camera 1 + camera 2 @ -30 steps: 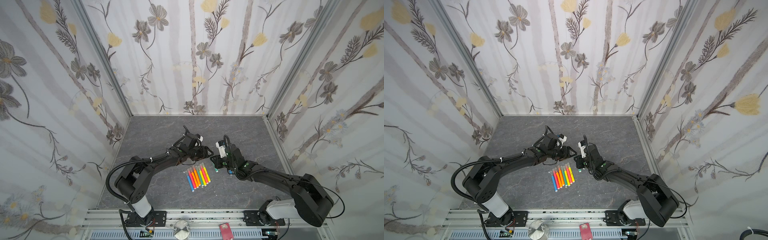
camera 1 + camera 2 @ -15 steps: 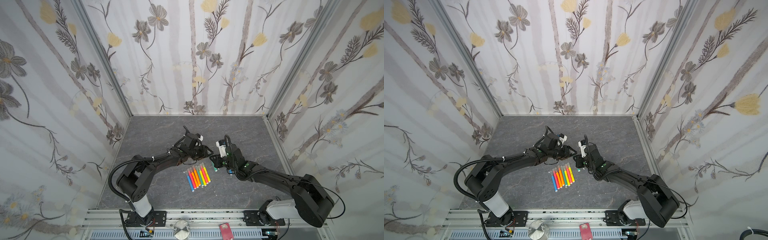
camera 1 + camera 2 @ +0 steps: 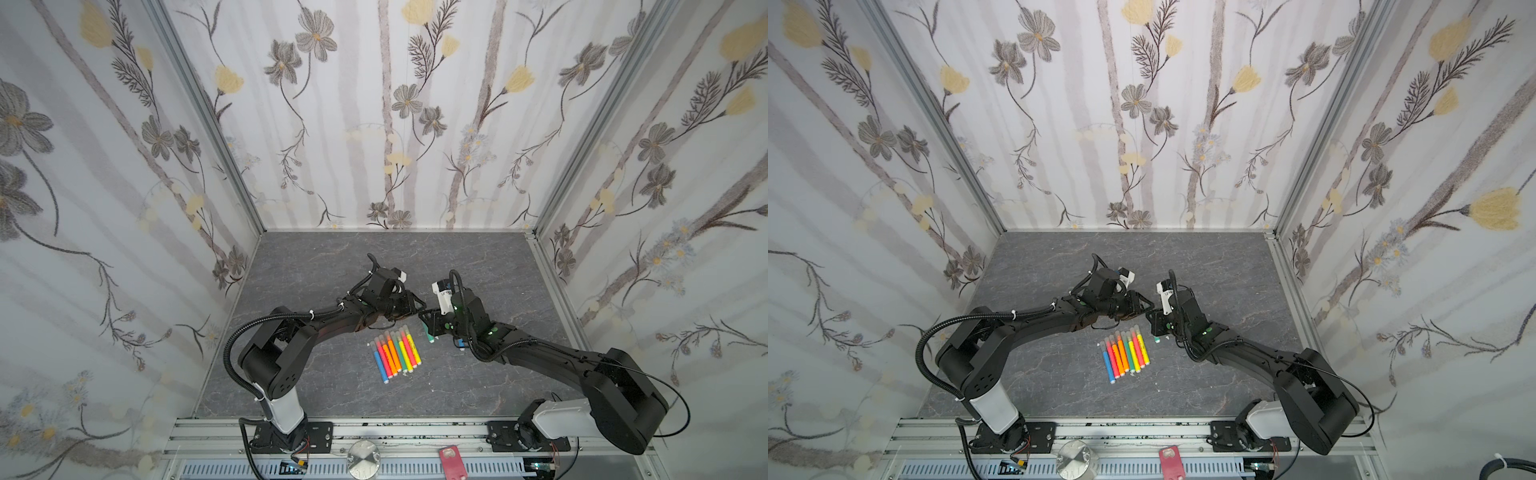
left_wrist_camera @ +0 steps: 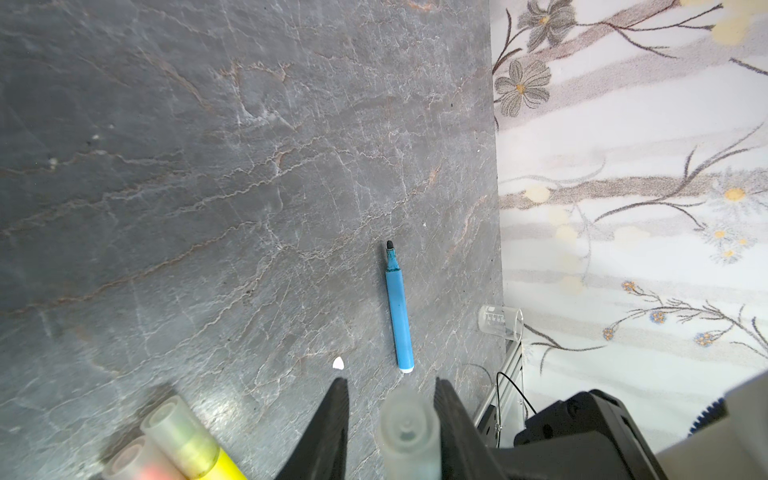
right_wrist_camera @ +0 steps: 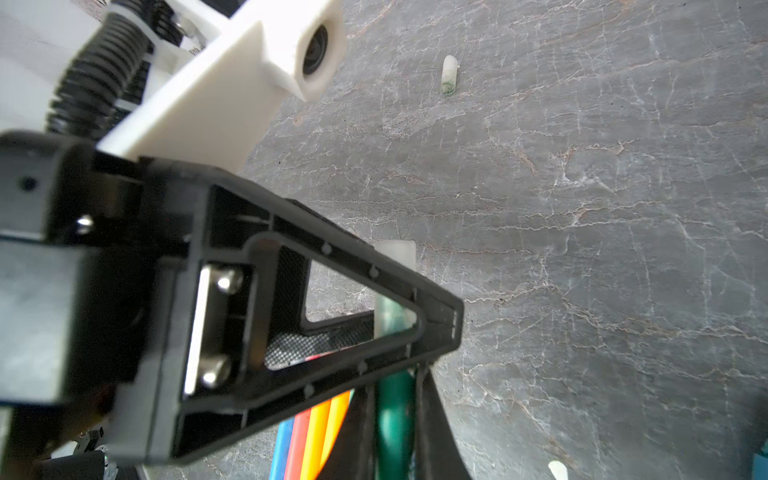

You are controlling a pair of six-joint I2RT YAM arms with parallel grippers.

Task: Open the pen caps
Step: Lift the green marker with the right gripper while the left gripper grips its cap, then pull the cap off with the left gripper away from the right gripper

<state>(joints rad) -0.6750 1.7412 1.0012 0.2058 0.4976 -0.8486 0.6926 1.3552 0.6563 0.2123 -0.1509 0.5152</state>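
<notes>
My right gripper [image 5: 395,388] is shut on a dark green pen [image 5: 395,424], held just above the table near its middle [image 3: 428,332]. The pen's translucent cap [image 4: 409,432] points at my left gripper [image 4: 390,386], whose jaws stand open around it. The cap touches one finger [image 4: 451,415], and a gap shows to the other. In the right wrist view the cap's end [image 5: 395,251] pokes out past the left finger [image 5: 436,324]. In both top views the two grippers meet tip to tip [image 3: 419,311] [image 3: 1147,311].
A row of several capped pens [image 3: 395,353] [image 3: 1125,353] lies just in front of the grippers. An uncapped blue pen [image 4: 397,316] lies to the right, half under the right arm. A loose cap [image 5: 449,75] lies further back. A small clear beaker [image 4: 498,322] lies by the wall.
The left gripper's jaws have narrowed around the green pen's cap. Both arms have barely moved.
</notes>
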